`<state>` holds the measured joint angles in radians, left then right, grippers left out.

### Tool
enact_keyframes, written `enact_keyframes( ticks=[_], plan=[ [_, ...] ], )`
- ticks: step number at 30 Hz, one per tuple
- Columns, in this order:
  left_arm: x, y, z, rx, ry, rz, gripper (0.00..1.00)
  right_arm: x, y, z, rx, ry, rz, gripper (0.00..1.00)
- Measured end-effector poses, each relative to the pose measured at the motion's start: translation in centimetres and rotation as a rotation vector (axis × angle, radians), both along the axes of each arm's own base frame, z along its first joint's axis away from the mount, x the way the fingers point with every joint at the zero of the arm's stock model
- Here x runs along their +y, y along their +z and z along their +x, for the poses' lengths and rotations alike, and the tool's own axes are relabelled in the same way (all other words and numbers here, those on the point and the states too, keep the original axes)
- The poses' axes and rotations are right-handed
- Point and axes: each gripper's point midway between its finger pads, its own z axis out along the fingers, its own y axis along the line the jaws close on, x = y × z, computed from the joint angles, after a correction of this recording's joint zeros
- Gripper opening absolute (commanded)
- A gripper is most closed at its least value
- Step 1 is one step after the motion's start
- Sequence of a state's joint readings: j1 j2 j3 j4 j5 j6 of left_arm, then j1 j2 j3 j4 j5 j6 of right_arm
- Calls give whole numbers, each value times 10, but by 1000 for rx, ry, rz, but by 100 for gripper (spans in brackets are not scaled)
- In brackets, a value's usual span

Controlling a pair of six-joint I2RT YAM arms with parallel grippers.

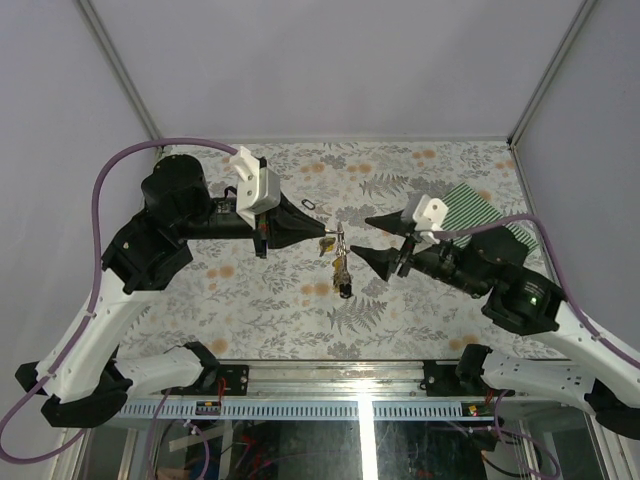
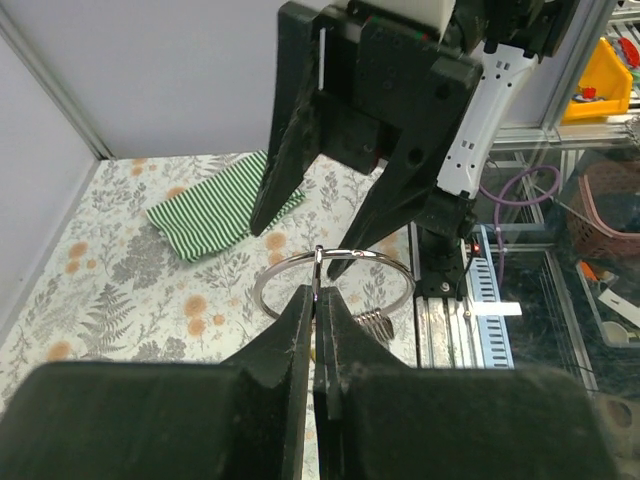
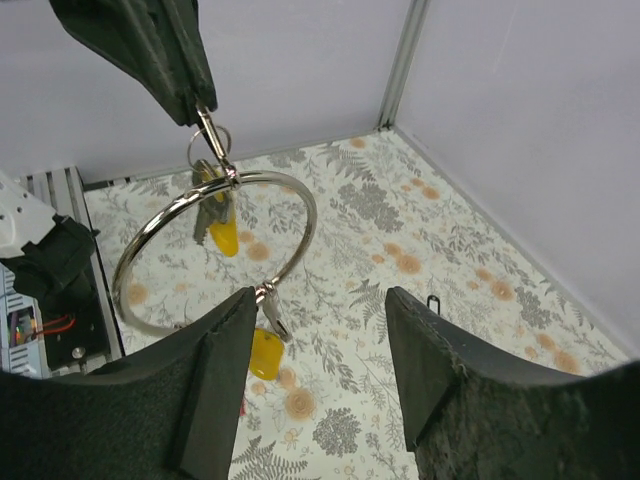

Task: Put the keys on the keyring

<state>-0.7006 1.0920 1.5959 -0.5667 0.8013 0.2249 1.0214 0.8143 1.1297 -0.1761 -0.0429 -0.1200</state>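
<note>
Left gripper is clenching the thin silver wire keyring at centre frame above the floral-patterned tabletop; right gripper is gaping alongside, plain grey walls enclosing everything.

At the top view's centre the keys are too small to tell apart. Lower left of the right wrist view, a finger of the right gripper hides part of the keyring.

Silver keyring aloft with yellow keys
</note>
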Motion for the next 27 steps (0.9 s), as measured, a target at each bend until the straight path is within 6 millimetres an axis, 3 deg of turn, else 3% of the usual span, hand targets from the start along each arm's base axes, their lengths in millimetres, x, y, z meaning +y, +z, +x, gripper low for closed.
enact_keyframes(
  ticks=[9,13,19,27],
  plan=[
    [1,-6,-3,14,-16,23,0,16,-24,14,67,58,-58,64],
    [1,-6,-3,14,-16,26,0,11,-15,28,88,67,-3,63],
    [1,-7,-5,20,-28,31,0,22,4,17,59,186,61,61],
    [1,-8,-6,22,-33,32,0,38,0,14,63,270,62,53]
  ],
)
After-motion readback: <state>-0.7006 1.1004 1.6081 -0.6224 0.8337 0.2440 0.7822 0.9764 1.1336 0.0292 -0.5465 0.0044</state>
